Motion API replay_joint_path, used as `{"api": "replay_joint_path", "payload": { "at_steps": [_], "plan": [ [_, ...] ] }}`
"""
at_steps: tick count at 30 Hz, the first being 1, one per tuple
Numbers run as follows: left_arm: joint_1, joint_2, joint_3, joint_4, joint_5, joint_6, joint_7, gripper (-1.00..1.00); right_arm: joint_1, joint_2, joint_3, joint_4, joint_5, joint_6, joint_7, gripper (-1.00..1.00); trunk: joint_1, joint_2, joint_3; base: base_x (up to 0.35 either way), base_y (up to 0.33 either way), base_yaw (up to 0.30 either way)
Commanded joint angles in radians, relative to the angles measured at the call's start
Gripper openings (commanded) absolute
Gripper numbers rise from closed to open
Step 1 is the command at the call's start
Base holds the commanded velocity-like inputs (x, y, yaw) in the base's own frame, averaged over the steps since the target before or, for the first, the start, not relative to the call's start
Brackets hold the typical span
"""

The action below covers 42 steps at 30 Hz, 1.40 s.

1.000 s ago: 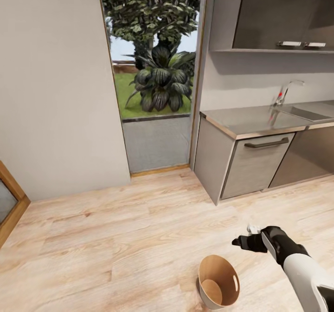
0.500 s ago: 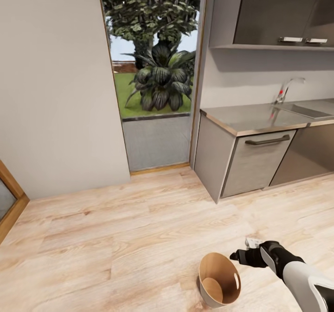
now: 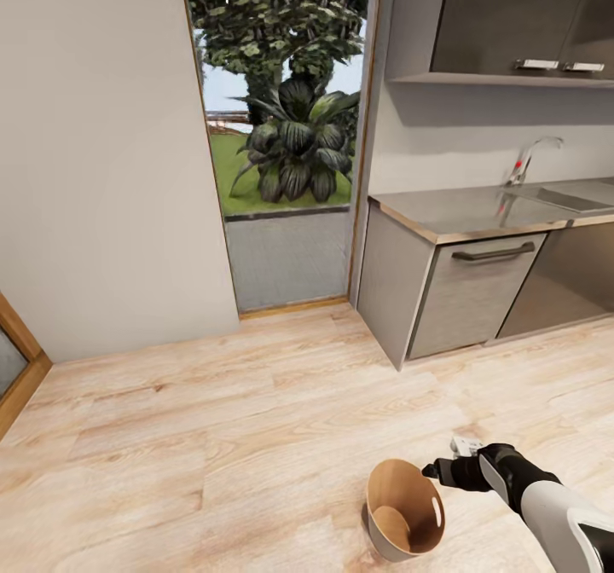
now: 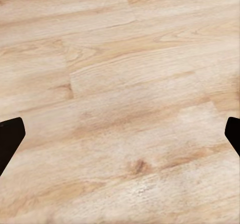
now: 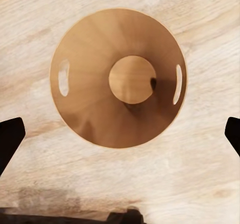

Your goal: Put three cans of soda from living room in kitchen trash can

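right jaws wide apart above tash can, no readable writing

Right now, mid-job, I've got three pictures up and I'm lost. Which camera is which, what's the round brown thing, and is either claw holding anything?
The big picture is from the robot's head, looking down over a wood floor in a kitchen, with a steel counter and a faucet. The black claw on the white arm is the right gripper. It hangs above the bin, a small bucket that is grey outside and brown inside.

The other two pictures come from cameras on the wrists. The right one looks straight down into the bin, which looks empty. The black tips at its edges are the fingers, spread wide with nothing between them. The left gripper is also open, over bare floor.
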Motion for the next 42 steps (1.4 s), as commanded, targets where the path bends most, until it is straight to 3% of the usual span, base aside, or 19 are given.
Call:
{"api": "replay_joint_path", "payload": {
  "at_steps": [1, 20, 26, 32, 42],
  "plan": [
    [0.0, 0.0, 0.0, 0.0, 0.0, 0.0, 0.0, 1.0, 0.0, -0.002, -0.001, -0.001, 0.0, 0.0, 0.004, 1.0, 0.004, -0.007, -0.003, 0.0, 0.0, 0.0],
    [0.0, 0.0, -0.003, 0.002, -0.005, 0.003, -0.002, 1.0, 0.002, -0.014, -0.002, -0.013, 0.002, -0.003, 0.006, 1.0, 0.077, -0.14, -0.063, 0.0, 0.0, 0.0],
    [0.0, 0.0, -0.003, 0.002, -0.005, 0.003, -0.002, 1.0, 0.002, -0.016, -0.003, -0.012, 0.005, -0.055, -0.003, 1.0, 0.1, -0.182, -0.082, 0.0, 0.0, 0.0],
    [0.0, 0.0, 0.0, 0.001, -0.003, 0.0, -0.001, 1.0, 0.002, -0.03, -0.002, -0.011, 0.005, -0.075, -0.005, 1.0, 0.1, -0.182, -0.082, 0.004, 0.0, 0.0],
    [0.0, -0.001, -0.002, -0.001, -0.003, 0.002, -0.001, 1.0, 0.002, -0.032, 0.001, -0.009, 0.006, -0.08, -0.006, 1.0, 0.1, -0.182, -0.082, 0.174, -0.066, 0.0]
  ]
}}
